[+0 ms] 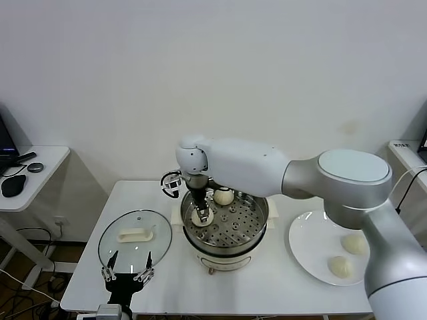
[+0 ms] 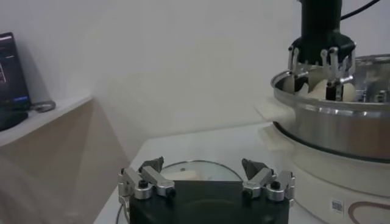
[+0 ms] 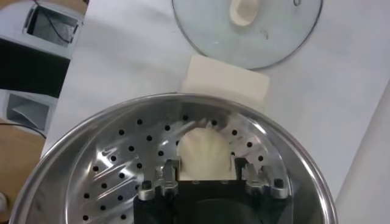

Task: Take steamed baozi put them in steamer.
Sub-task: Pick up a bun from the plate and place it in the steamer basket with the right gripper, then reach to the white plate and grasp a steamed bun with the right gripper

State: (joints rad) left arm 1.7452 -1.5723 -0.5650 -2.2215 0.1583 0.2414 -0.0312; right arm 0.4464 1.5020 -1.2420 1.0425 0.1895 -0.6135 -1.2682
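My right gripper [image 1: 201,213] reaches down into the left side of the steamer [image 1: 257,230] and is opening around a pale baozi [image 1: 200,219] that sits low on the perforated tray. In the right wrist view the fingers flank that baozi [image 3: 204,149] inside the steamer [image 3: 109,158]. A second baozi [image 1: 223,197] lies at the back of the tray. Two more baozi [image 1: 353,243] [image 1: 340,267] lie on the white plate [image 1: 307,240] at the right. My left gripper [image 1: 127,270] is open and empty, parked near the table's front left edge.
The round glass lid [image 1: 133,230] with a white handle lies flat left of the steamer, just ahead of my left gripper [image 2: 204,167]. A white side table [image 1: 40,167] with dark items stands far left. The wall is close behind.
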